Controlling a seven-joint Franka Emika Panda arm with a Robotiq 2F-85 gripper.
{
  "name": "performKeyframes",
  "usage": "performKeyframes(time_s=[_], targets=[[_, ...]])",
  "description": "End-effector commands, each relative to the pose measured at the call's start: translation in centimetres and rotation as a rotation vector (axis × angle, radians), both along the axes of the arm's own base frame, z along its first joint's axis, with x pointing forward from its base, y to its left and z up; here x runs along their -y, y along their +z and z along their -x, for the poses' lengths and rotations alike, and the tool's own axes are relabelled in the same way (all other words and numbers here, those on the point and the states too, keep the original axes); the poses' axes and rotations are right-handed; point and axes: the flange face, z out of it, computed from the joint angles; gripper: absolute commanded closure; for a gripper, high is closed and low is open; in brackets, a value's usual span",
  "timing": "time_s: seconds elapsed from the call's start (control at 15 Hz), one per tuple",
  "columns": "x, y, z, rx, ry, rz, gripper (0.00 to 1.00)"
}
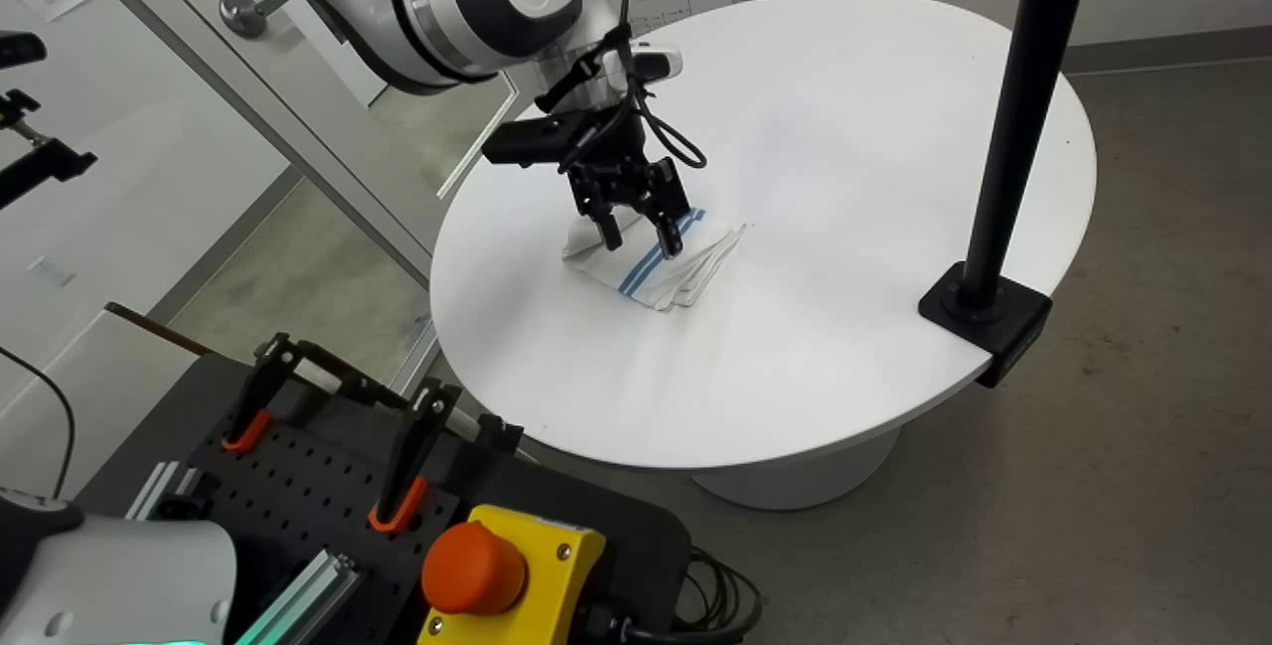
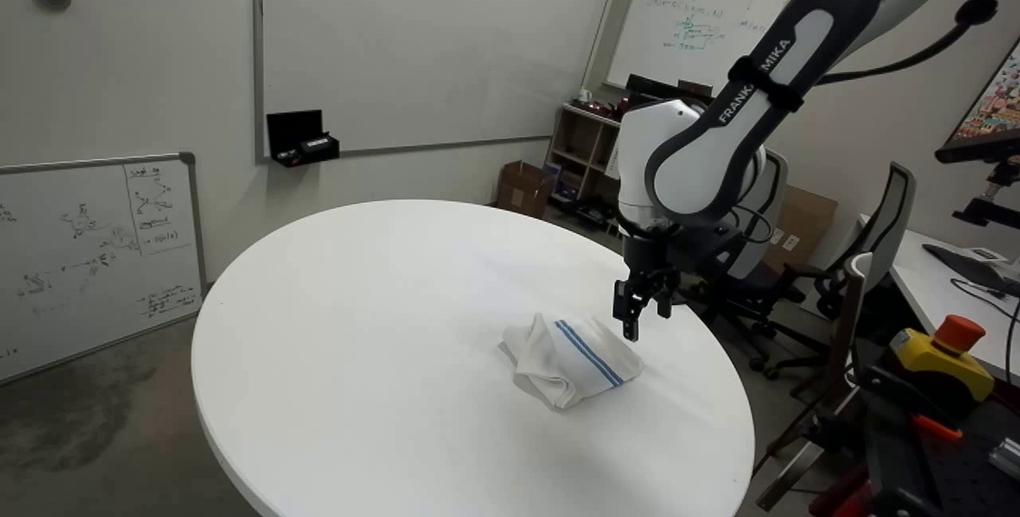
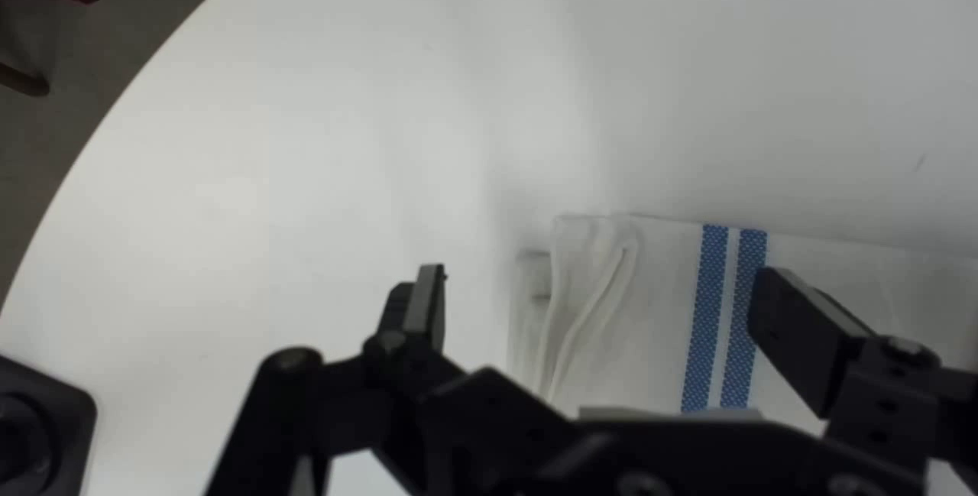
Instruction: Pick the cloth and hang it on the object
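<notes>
A gripper (image 3: 611, 318), fingers (image 3: 426, 309) wide and holding nothing, hangs over a folded cloth (image 3: 661, 312) on a round table (image 1: 845, 128). In the wrist view the cloth spreads toward 3 o'clock, its layered edge, running roughly 12 to 6, inside the gap; the finger at 9 o'clock stands over the table, its mate over the cloth beside blue stripes (image 3: 709, 312). Lowering and closing here would likely catch that edge.

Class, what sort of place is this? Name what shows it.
Probably a robotics lab: a white-and-black jointed robot arm, a yellow box with a round red button, and a grey-framed rectangular whiteboard with handwriting.
</notes>
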Motion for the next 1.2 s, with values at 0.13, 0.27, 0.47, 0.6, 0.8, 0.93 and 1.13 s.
performKeyframes(time_s=[0.13,0.27,0.47,0.6,0.8,0.93,1.13], targets=[[1.6,-1.7,-1.0,-0.002,-0.077,0.018,0.0],[2.1,-2.0,-1.3,-0.01,-0.093,0.027,0.0],[2.3,-3.1,-1.3,-0.032,-0.1,0.027,0.0],[2.2,-3.7,-1.4,-0.042,-0.106,0.024,0.0],[2.3,-4.4,-1.5,-0.055,-0.111,0.023,0.13],[2.4,-4.7,-1.7,-0.059,-0.113,0.023,0.14],[2.0,-5.3,-2.2,-0.065,-0.109,0.019,0.08]])
